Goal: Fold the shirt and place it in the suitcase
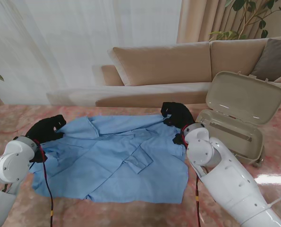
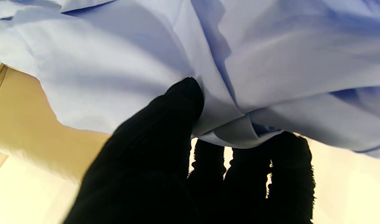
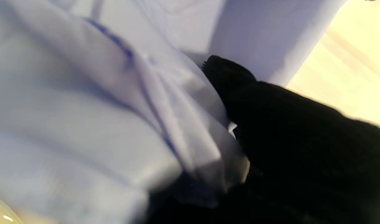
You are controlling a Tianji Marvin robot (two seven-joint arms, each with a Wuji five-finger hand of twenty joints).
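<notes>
A light blue shirt (image 1: 114,158) lies spread across the marble table, partly folded, with a pocket showing near its middle. My left hand (image 1: 46,128), in a black glove, pinches the shirt's far left edge. The left wrist view shows the thumb (image 2: 165,124) pressed against a bunched fold of the shirt (image 2: 239,124). My right hand (image 1: 177,115) grips the shirt's far right corner. In the right wrist view its fingers (image 3: 239,87) close on gathered cloth (image 3: 183,133). The beige suitcase (image 1: 234,137) stands open at the right, lid raised.
A beige sofa (image 1: 178,66) runs behind the table, with a dark cushion and a plant at the far right. The suitcase lid (image 1: 246,97) leans back toward the sofa. Bare marble table (image 1: 131,213) shows nearer to me than the shirt.
</notes>
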